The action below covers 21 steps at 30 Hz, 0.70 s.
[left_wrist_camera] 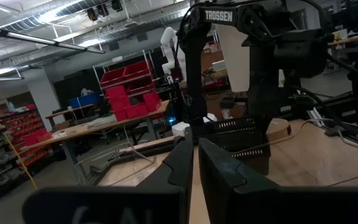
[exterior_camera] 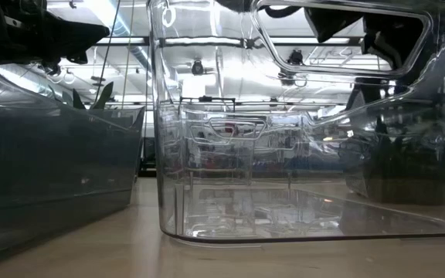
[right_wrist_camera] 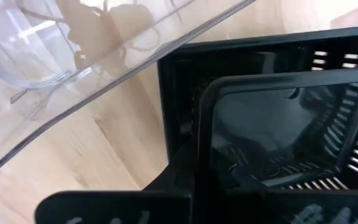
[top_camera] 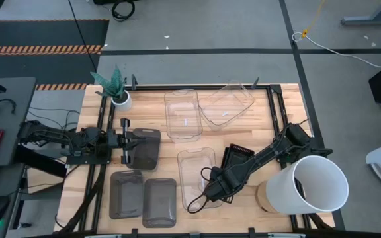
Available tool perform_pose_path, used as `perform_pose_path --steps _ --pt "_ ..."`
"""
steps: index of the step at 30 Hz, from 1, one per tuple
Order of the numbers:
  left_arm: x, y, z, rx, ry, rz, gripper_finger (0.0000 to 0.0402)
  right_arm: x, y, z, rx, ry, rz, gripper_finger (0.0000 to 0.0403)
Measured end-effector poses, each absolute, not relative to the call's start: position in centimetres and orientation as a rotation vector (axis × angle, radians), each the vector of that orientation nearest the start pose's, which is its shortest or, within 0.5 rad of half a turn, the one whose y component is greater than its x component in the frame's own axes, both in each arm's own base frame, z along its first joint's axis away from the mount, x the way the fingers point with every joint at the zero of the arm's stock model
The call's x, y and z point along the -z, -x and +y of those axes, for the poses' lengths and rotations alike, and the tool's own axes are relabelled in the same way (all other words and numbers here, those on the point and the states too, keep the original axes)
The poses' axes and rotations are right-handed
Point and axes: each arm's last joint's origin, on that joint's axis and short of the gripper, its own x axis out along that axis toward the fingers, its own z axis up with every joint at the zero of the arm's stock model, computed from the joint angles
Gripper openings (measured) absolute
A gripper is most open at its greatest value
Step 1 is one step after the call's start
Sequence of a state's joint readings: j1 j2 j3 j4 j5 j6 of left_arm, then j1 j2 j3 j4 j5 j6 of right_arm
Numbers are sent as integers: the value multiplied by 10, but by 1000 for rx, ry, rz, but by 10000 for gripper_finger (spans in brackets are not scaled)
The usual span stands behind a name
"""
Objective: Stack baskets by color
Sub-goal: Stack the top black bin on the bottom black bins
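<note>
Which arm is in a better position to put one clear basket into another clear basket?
Right. The right gripper is already at the near clear basket, at its rim. The left gripper is above a dark grey basket, farther from the clear ones.

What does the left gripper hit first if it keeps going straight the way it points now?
Probably the black perforated basket or the right arm: the left gripper sits well above the smoky grey basket, pointing across the table. Beyond it stand the black perforated basket and the right arm.

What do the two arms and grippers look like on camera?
Both arms are black and jointed, with black cables looping along them. The right arm carries white TROSSEN lettering. The left gripper has flat dark wedge-shaped fingers; the right gripper is black too.
</note>
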State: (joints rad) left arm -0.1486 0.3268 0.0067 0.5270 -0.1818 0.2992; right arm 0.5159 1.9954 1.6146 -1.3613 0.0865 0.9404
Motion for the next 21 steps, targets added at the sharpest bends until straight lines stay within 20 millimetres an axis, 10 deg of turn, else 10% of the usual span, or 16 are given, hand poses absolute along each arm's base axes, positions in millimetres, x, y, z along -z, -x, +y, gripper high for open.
perform_pose_path --steps 21 --pt "-188 -115 -12 -63 -264 -198 26 -213 -320 179 443 -216 1575 15"
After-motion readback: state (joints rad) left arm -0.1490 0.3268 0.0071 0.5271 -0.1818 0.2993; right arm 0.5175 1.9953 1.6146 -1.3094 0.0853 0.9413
